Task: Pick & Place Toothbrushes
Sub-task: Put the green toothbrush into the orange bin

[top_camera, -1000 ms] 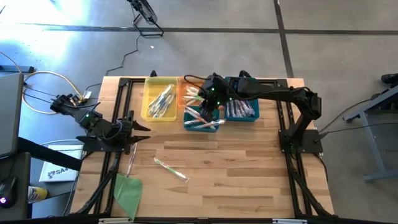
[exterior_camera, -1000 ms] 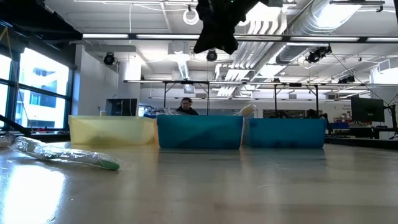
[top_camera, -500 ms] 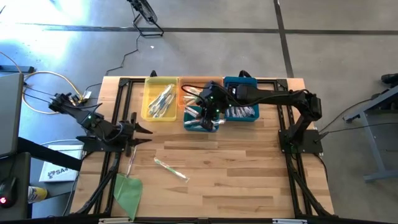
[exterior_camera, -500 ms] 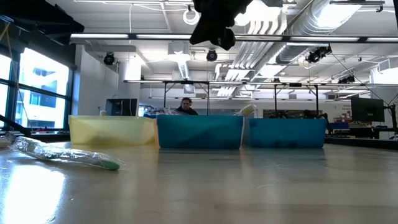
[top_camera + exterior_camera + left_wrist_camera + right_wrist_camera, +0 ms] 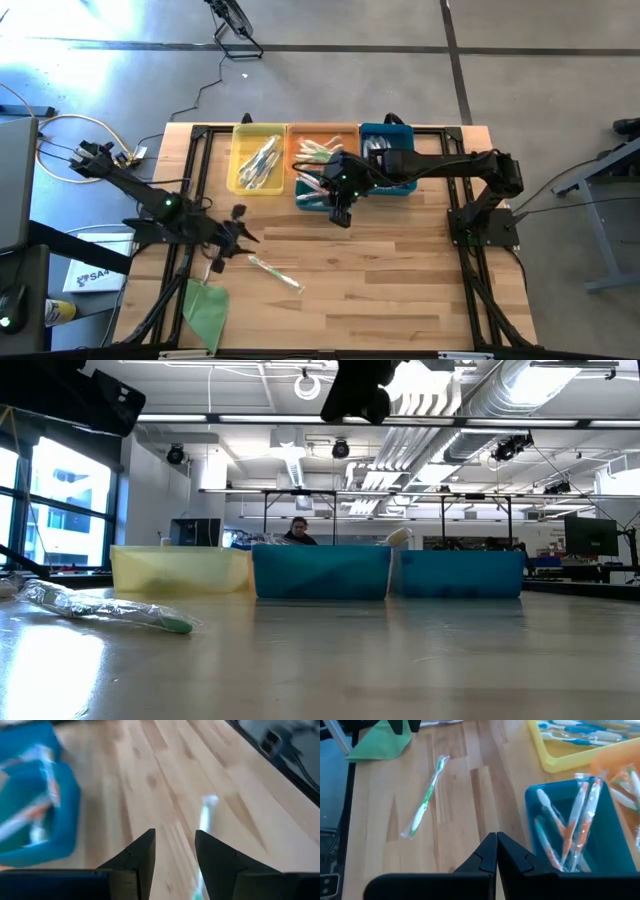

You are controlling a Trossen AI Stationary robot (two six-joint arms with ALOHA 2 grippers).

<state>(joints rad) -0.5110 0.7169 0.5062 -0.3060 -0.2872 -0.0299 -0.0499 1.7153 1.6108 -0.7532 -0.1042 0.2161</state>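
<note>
green cloth-like sheet (image 5: 205, 308) at the table's near left corner. left gripper (image 5: 243, 225), fingers parted and empty, hovers over the wooden table (image 5: 400, 290) just beside the loose green-and-white wrapped toothbrush (image 5: 274, 271), which lies flat on the boards slightly nearer the front edge; in the left wrist view this toothbrush (image 5: 204, 822) appears just past the gripper's spread fingertips, not between them. yellow bin (image 5: 257, 160), orange bin (image 5: 322, 146) and one teal bin (image 5: 390, 172) stand in a row along the far side, with a second teal bin in front of the orange one, each holding toothbrushes. right gripper (image 5: 340, 212), clenched on nothing, hangs above the front edge of the nearer teal bin (image 5: 600, 845), with the loose toothbrush well apart to its left.
</note>
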